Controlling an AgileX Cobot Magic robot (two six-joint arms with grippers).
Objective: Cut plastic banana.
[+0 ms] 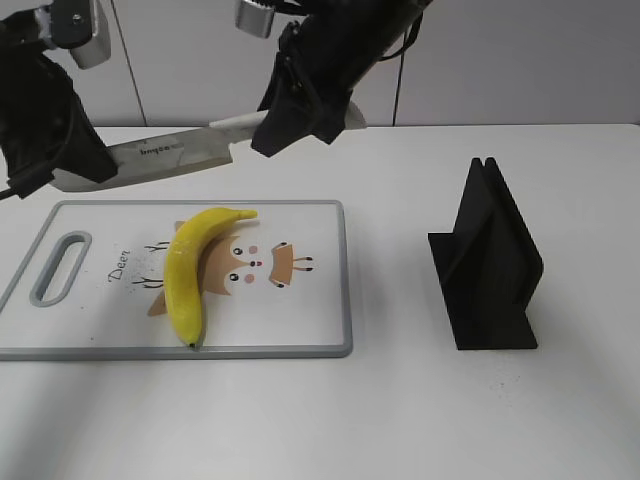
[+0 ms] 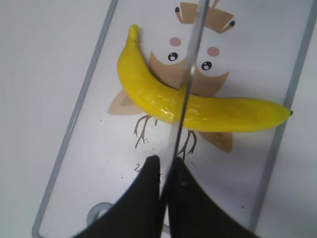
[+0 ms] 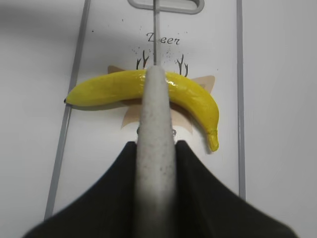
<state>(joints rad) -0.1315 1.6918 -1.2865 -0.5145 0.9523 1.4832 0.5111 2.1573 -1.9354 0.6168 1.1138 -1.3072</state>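
Observation:
The plastic banana (image 1: pixel 188 270) lies whole on the white cutting board (image 1: pixel 310 320), stem toward the back. A knife (image 1: pixel 170 152) with a grey handle hangs level above the board's far edge, held at both ends. My left gripper (image 1: pixel 85 170) is shut on the blade's tip end; in the left wrist view the jaws (image 2: pixel 167 161) pinch the thin blade (image 2: pixel 190 64), which crosses over the banana (image 2: pixel 233 115). My right gripper (image 1: pixel 300 118) is shut on the handle; in the right wrist view the jaws (image 3: pixel 156 145) clamp the handle (image 3: pixel 156 114) above the banana (image 3: pixel 104 88).
The board (image 2: pixel 89 144) has a deer drawing and a grip slot at its left end (image 1: pixel 62 266); it also shows in the right wrist view (image 3: pixel 99 144). A black knife stand (image 1: pixel 490 260) stands on the white table to the right of the board.

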